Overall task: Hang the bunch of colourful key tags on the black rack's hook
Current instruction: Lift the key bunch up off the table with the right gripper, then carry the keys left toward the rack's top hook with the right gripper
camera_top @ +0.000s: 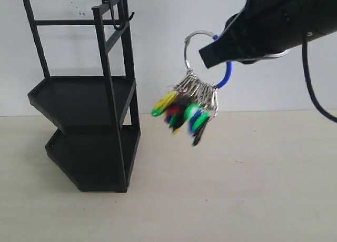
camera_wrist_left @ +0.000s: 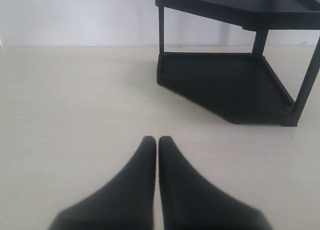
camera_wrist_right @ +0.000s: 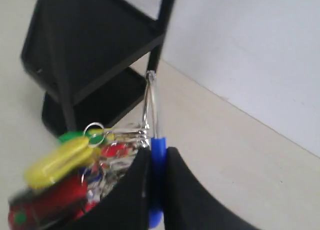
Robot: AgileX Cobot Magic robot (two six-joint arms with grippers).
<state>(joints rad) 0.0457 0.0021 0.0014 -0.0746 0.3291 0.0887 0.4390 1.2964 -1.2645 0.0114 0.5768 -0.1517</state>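
The colourful key tag bunch (camera_top: 187, 108) hangs in the air to the right of the black rack (camera_top: 84, 94), its yellow, green, blue and red tags blurred under silver rings. My right gripper (camera_top: 210, 57) is shut on the bunch's blue loop (camera_wrist_right: 158, 150), which is pinched between the fingertips; the tags (camera_wrist_right: 65, 165) dangle beside them. The large silver ring (camera_top: 197, 42) sticks out left of the gripper. The hook (camera_top: 126, 20) juts from the rack's top right bar, well left of and above the bunch. My left gripper (camera_wrist_left: 158, 140) is shut with nothing in it, well above the table and away from the rack's base (camera_wrist_left: 225, 85).
The rack has two angled trays (camera_top: 79, 97) and thin upright bars (camera_top: 108, 84). A white wall stands behind the pale table (camera_top: 237, 189). A black cable (camera_top: 313, 89) hangs from my right arm.
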